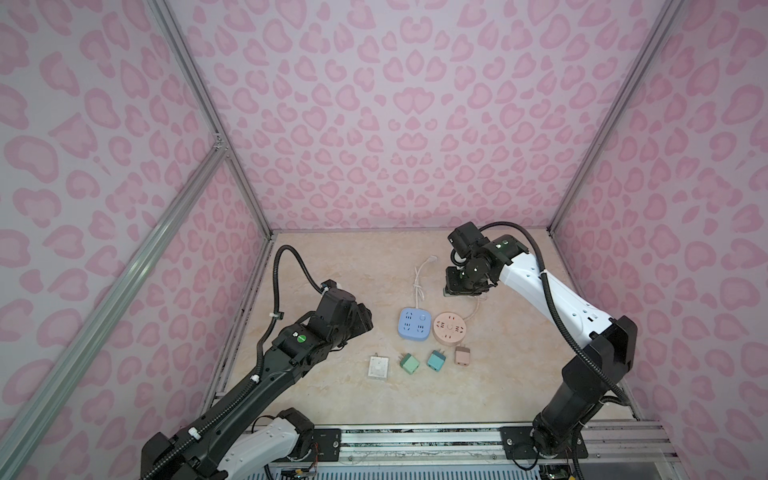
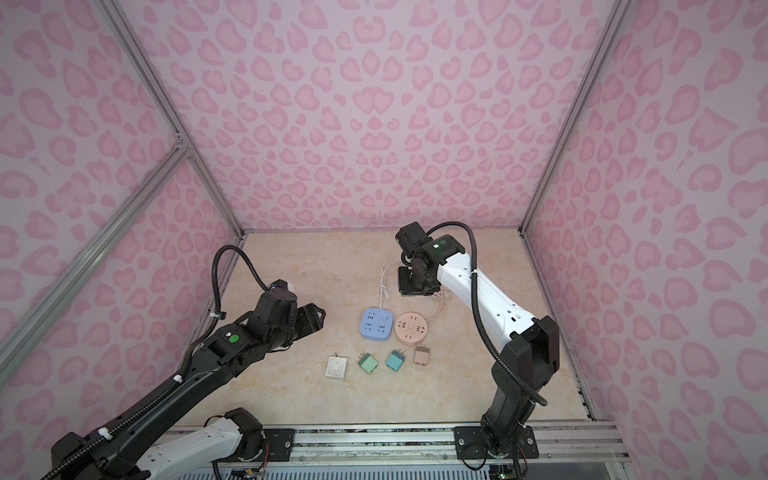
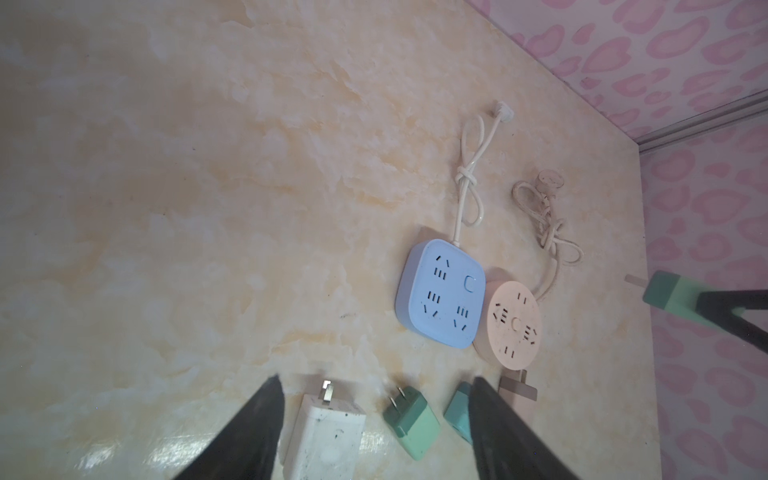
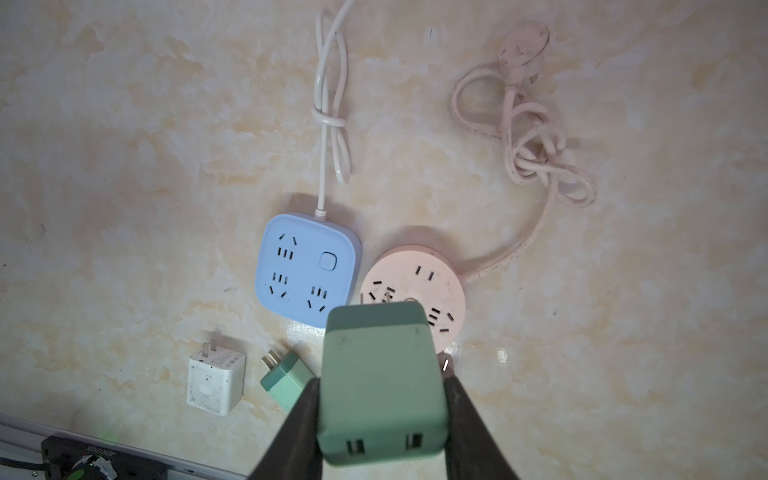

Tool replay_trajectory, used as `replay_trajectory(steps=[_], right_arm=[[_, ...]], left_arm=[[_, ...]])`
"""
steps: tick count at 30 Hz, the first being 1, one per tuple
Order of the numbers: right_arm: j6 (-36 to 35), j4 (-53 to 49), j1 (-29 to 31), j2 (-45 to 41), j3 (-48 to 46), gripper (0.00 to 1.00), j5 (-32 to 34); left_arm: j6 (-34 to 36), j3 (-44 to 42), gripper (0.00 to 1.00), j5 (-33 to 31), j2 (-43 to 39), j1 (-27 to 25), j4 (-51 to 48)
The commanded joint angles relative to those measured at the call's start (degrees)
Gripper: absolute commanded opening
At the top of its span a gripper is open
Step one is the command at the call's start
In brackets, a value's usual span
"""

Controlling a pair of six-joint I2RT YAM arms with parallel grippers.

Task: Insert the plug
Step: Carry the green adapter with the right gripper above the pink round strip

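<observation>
Your right hand (image 4: 380, 390) clamps the green plug (image 4: 378, 361) by its flat sides; likely light, stiff, slick. Left hand (image 3: 376, 386) hangs wide, empty.

arms (image 1: 552, 291) black and white; ribbed black hoses (image 1: 276, 278); green dots (image 1: 302, 338); white cable ties (image 1: 275, 316)

Square socket block (image 1: 414, 324) just left of round socket block (image 1: 449, 327) on table (image 1: 332, 270), cords (image 1: 417, 282) trailing behind both, row of four plugs (image 1: 436, 360) in front, fifth plug (image 4: 378, 353) in right gripper (image 4: 381, 384) above the cords.
</observation>
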Motion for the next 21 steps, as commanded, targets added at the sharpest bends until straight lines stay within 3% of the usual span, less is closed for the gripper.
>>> replay_trajectory(steps=[1, 10, 16, 21], right_arm=[[0.63, -1.64, 0.05, 2.11, 0.79, 0.0, -1.0], [4.44, -2.94, 0.22, 4.37, -1.87, 0.0, 5.65], [7.42, -0.43, -0.04, 3.82, -5.27, 0.0, 6.66], [9.02, -5.07, -0.37, 7.66, -1.3, 0.0, 6.39]], left_arm=[[0.05, 0.14, 0.71, -2.18, 0.28, -0.3, 1.66], [-0.47, -1.14, 0.71, -1.71, 0.51, -0.67, 2.82], [-1.03, -1.34, 0.7, -1.39, 0.88, -0.74, 2.7], [-2.31, -2.0, 0.7, -0.78, 0.73, -0.86, 3.35]])
